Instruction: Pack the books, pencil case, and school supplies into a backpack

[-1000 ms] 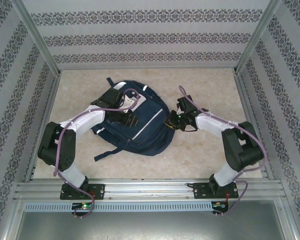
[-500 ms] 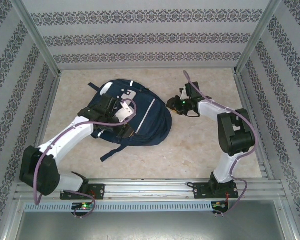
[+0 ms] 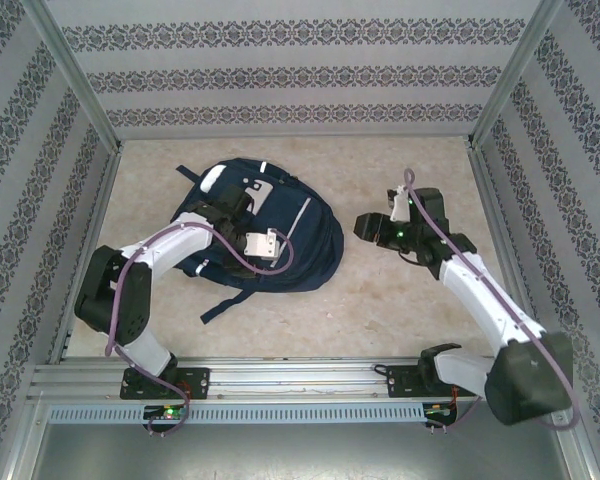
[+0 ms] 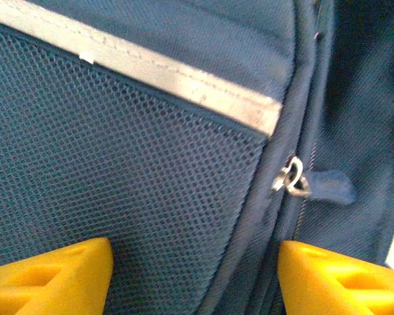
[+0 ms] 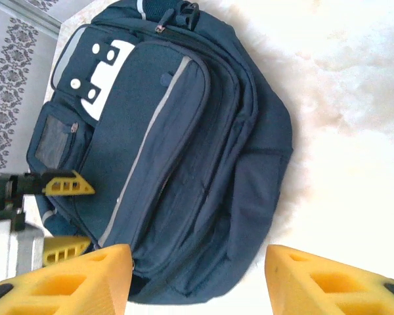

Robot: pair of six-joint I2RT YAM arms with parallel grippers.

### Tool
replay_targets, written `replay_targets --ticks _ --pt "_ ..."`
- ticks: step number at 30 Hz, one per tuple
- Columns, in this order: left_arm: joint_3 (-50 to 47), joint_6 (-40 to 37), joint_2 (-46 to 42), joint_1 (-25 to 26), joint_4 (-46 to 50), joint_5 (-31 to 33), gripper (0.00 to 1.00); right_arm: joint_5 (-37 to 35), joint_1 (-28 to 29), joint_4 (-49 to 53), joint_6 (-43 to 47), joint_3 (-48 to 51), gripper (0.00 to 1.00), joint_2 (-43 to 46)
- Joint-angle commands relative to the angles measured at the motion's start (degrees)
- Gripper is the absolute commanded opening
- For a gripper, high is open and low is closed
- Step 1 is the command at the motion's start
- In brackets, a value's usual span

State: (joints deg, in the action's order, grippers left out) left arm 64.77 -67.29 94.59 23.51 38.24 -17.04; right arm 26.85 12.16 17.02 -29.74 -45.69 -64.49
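Note:
The navy backpack [image 3: 300, 235] lies flat on the table, left of centre, with its white patch [image 3: 252, 190] facing up. My left gripper [image 3: 258, 238] hovers open just over the pack's near side. In its wrist view the yellow fingertips [image 4: 65, 272] straddle a mesh pocket [image 4: 131, 190] and a zip seam, with a metal zip pull [image 4: 290, 177] just ahead and nothing gripped. My right gripper [image 3: 366, 226] stands open over the table, right of the backpack [image 5: 184, 151], holding nothing. The left gripper [image 5: 75, 216] is seen past it. The books, pencil case and school supplies are out of view.
Patterned walls and metal posts [image 3: 80, 90] enclose the table on three sides. A metal rail [image 3: 300, 380] with both arm bases runs along the near edge. Pale tabletop [image 3: 400, 300] lies bare right of and in front of the pack.
My right gripper opened and drew back to the right, off the backpack. The left arm folded back at the elbow, its gripper shifting over the pack. The backpack itself slid up and left earlier.

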Motion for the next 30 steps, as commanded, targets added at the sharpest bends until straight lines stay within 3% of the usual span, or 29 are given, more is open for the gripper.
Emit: replay_targets --ticks 1,7,9,13,17,21,23,30 --pt "0.2 -4.1 1.3 -0.4 -4.0 6.5 0.56 0.1 0.6 0.5 1.2 2.8 0.55 3.0" --pt "3.8 1.0 4.9 1.4 0.8 2.8 0.10 1.0 2.9 0.8 0.9 3.3 0.55 3.0" --pt "5.1 3.8 5.8 1.6 2.3 0.0 0.00 0.2 4.2 1.1 0.6 2.7 0.54 2.3" --pt "9.4 13.5 5.2 2.1 7.0 -6.8 0.00 -0.5 10.5 -0.3 -2.0 1.2 0.55 0.5" --pt "8.6 24.8 1.1 2.2 4.4 -16.2 0.00 -6.5 21.1 -1.3 -6.5 -1.1 0.55 -2.9" --pt "7.5 33.8 -0.8 2.3 2.2 -23.6 0.00 -13.2 27.8 -5.0 -6.4 -0.9 0.56 -4.9" --pt "6.6 35.9 -1.5 2.3 1.2 -25.2 0.00 -14.8 30.1 -8.2 -4.6 -0.4 0.57 -5.2" --pt "5.6 36.4 -2.4 2.6 1.2 -27.3 0.00 -24.9 34.9 -5.6 -4.6 -3.4 0.61 -7.9"
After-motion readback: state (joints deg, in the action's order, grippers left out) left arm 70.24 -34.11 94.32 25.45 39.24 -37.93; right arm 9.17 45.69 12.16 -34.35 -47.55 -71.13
